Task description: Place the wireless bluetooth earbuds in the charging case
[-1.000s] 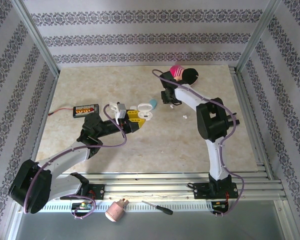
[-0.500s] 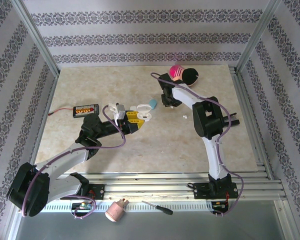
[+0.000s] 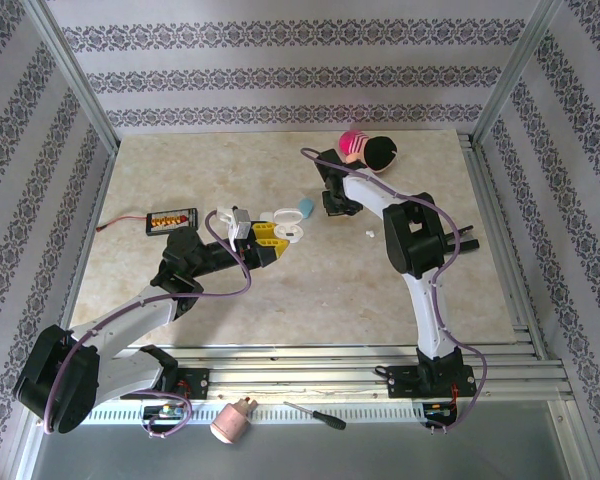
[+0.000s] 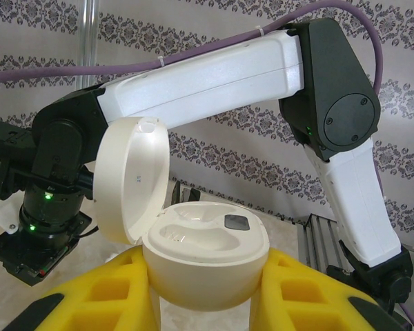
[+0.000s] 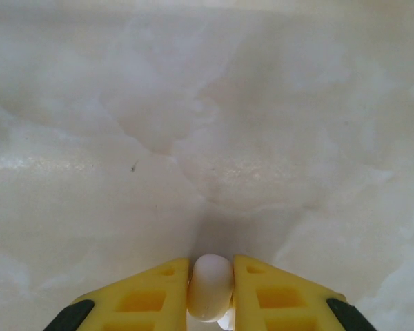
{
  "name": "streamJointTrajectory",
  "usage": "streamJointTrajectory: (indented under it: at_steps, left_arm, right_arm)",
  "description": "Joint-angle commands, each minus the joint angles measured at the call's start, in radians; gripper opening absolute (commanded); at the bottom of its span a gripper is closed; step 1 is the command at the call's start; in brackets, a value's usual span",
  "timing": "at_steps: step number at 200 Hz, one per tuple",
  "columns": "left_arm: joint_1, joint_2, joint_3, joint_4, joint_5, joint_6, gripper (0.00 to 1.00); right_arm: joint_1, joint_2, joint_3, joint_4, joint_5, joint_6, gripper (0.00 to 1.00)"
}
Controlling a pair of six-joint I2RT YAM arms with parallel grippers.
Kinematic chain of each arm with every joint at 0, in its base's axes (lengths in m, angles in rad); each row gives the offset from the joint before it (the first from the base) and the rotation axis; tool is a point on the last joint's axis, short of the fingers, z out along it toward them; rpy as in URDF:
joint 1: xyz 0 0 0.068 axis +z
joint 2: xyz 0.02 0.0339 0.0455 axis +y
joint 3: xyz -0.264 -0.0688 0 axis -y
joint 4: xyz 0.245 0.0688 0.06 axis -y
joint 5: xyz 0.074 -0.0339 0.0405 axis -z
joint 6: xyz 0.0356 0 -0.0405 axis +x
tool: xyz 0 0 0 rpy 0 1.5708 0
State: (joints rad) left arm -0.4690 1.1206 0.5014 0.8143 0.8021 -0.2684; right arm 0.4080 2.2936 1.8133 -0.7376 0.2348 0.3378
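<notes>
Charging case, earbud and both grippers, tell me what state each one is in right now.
charging case: lid open, visible well empty, held upright.
left gripper: shut on the charging case.
white earbud: pinched between yellow fingers.
right gripper: shut on the white earbud.

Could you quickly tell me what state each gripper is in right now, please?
Left gripper: closed on the open white pebble-shaped plastic charging case.
Right gripper: closed on a small white plastic earbud.
</notes>
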Motion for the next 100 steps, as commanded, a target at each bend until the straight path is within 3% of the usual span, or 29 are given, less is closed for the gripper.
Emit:
streamJointTrajectory:
  at_steps: [1,65,100]
  left_arm:
    - [0.015,-0.021,-0.009,-0.005,-0.006,0.016,0.19]
    - [0.021,-0.048,-0.011,-0.033,-0.006,0.029,0.19]
    - [0.026,-0.067,-0.007,-0.071,0.002,0.042,0.19]
  right_arm:
    - [-0.001,-0.079,-0.068,-0.01,-0.043,0.017,0.19]
    - [0.041,-0.357,-0.441,0.094,-0.121,0.077,0.19]
    - [0.087,-0.459,-0.607,0.09,-0.102,0.11,0.19]
